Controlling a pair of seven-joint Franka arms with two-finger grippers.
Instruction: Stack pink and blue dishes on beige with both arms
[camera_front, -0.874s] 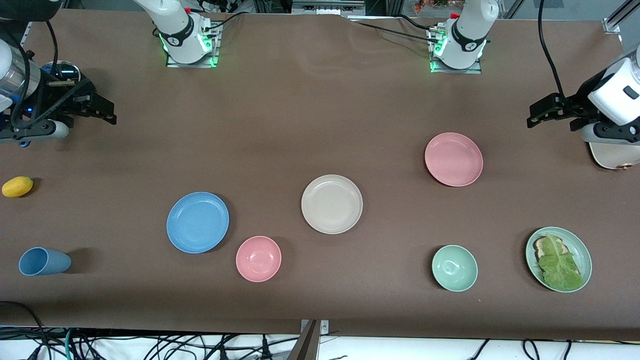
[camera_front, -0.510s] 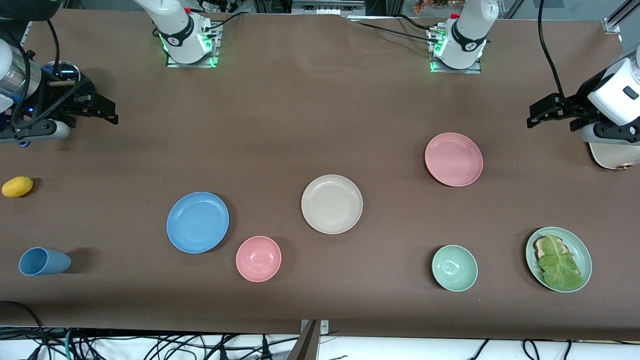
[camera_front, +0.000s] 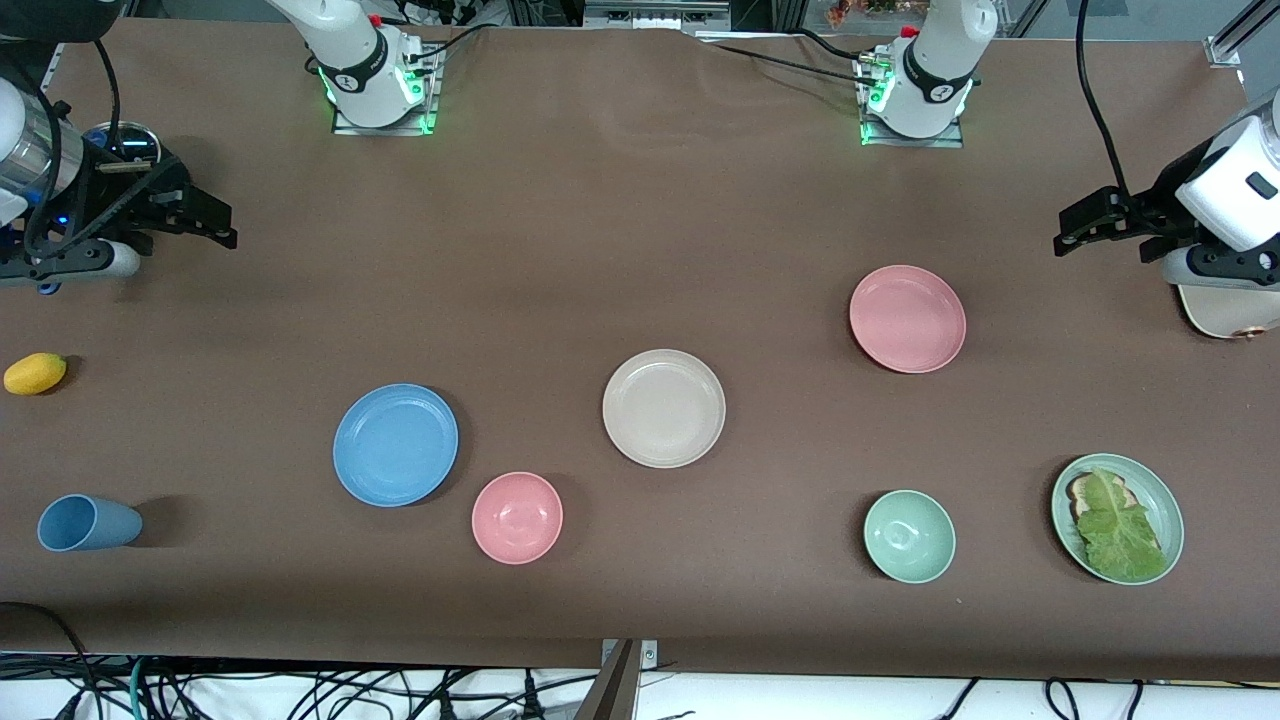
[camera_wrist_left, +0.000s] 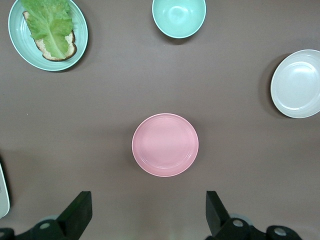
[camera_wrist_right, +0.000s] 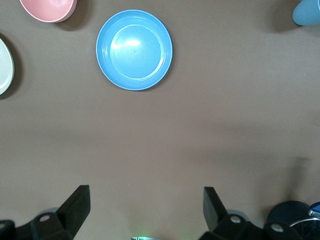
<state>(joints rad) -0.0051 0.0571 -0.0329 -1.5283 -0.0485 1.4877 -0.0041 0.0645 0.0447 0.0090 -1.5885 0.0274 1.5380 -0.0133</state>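
Brown tabletop (camera_front: 620, 230): nothing stacked yet. Left pincer (camera_front: 1075, 232) and right pincer (camera_front: 215, 225) hang wide open, empty, at frame edges. Next, grab pink plate (camera_front: 907, 318) and blue plate (camera_front: 395, 444) for the beige plate (camera_front: 663, 407).

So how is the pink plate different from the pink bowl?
The pink plate is wide, flat and shallow; the pink bowl is smaller and deeper. The plate lies toward the left arm's end, farther from the front camera; the bowl sits nearer, beside the blue plate. Both are pale pink, round and empty.
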